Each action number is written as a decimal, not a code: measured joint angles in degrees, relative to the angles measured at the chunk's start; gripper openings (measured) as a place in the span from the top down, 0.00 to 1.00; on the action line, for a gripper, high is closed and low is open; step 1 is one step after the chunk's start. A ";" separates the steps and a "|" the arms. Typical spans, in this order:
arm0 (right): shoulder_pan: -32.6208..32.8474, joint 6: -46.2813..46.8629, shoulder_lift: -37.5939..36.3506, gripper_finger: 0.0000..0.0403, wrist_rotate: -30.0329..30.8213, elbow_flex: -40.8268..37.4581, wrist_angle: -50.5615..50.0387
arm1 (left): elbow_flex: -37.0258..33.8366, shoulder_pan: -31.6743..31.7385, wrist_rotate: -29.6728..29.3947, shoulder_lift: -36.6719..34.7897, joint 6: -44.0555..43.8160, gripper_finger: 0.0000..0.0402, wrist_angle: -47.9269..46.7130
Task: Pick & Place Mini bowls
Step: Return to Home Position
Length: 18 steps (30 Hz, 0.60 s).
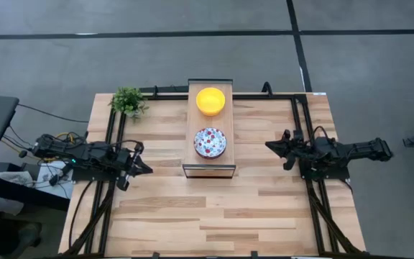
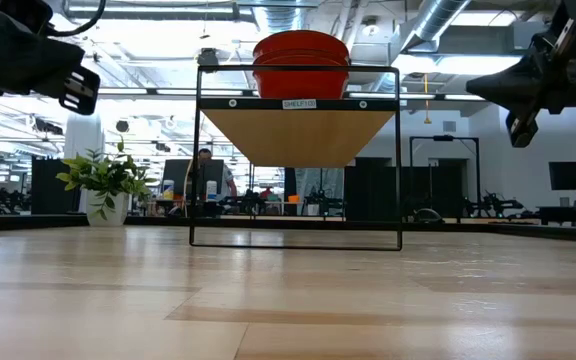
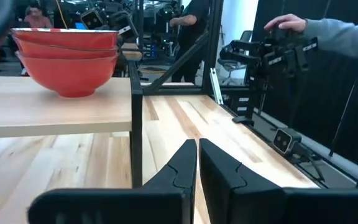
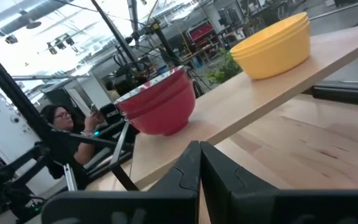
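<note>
High view: bowls (image 1: 210,142); shelf (image 1: 210,122); wooden table (image 1: 264,208)

Potted plant (image 1: 128,101) beside wooden shelf (image 1: 210,121)

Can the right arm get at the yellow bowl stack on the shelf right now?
Probably yes. The yellow stack sits on the shelf, nothing over it, apart from the patterned stack. The right gripper, shut and empty, hangs beside the shelf; the left gripper sits opposite.
</note>
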 joint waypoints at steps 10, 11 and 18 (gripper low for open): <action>0.00 0.01 1.65 1.00 0.00 -0.04 0.00 | -0.02 0.00 0.00 3.00 -0.33 0.96 0.32; 0.00 0.01 1.65 1.00 0.00 -0.04 0.02 | -0.02 0.00 0.00 3.14 -0.38 0.96 0.37; 0.00 -0.01 1.65 1.00 0.00 -0.09 0.02 | -0.02 0.00 0.00 3.36 -0.42 0.96 0.76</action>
